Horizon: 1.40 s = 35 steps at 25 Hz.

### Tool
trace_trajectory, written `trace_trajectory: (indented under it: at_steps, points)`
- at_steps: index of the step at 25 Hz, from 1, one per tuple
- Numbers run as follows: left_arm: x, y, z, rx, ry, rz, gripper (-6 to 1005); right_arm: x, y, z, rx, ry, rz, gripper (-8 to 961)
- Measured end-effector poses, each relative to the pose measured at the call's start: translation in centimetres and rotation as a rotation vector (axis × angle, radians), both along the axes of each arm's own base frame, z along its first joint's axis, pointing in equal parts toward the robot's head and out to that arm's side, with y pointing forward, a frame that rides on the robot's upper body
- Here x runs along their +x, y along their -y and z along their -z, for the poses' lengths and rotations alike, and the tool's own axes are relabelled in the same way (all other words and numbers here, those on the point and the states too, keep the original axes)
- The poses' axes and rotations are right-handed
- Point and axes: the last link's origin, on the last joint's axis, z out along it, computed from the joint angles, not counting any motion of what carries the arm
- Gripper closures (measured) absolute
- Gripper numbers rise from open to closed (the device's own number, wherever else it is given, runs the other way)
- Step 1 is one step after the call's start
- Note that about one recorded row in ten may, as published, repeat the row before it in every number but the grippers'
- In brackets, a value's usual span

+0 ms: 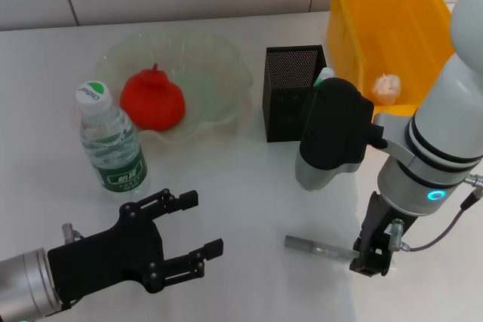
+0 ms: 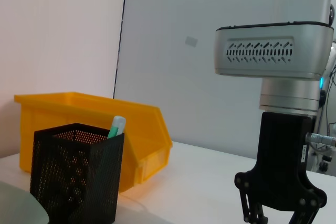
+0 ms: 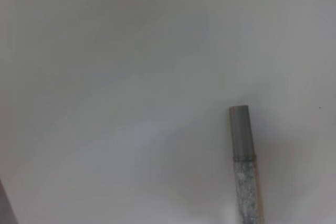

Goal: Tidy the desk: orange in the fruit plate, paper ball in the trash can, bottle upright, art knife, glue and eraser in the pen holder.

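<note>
The orange (image 1: 153, 99) lies in the pale-green fruit plate (image 1: 226, 73). The bottle (image 1: 112, 142) stands upright in front of the plate. The paper ball (image 1: 386, 88) lies inside the yellow trash can (image 1: 392, 13). The black mesh pen holder (image 1: 290, 96) holds the glue stick (image 1: 324, 75), which also shows in the left wrist view (image 2: 116, 127). The grey art knife (image 1: 317, 246) lies flat on the table and also shows in the right wrist view (image 3: 242, 145). My right gripper (image 1: 371, 260) is down at its right end. My left gripper (image 1: 204, 222) is open and empty, front left. The eraser is not visible.
The left wrist view shows the pen holder (image 2: 73, 179) in front of the trash can (image 2: 79, 114), with my right arm (image 2: 283, 182) to the side. The white table (image 1: 249, 186) lies bare between the bottle and the knife.
</note>
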Motion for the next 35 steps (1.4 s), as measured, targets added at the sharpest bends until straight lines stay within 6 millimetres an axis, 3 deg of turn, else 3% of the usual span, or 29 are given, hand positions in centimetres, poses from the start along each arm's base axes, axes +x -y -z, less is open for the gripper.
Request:
trace_trajectory:
  at_steps: [35]
  points:
    - [0.11, 0.01, -0.01, -0.009, 0.006, 0.000, 206, 0.33, 0.28, 0.61, -0.037, -0.010, -0.044, 805]
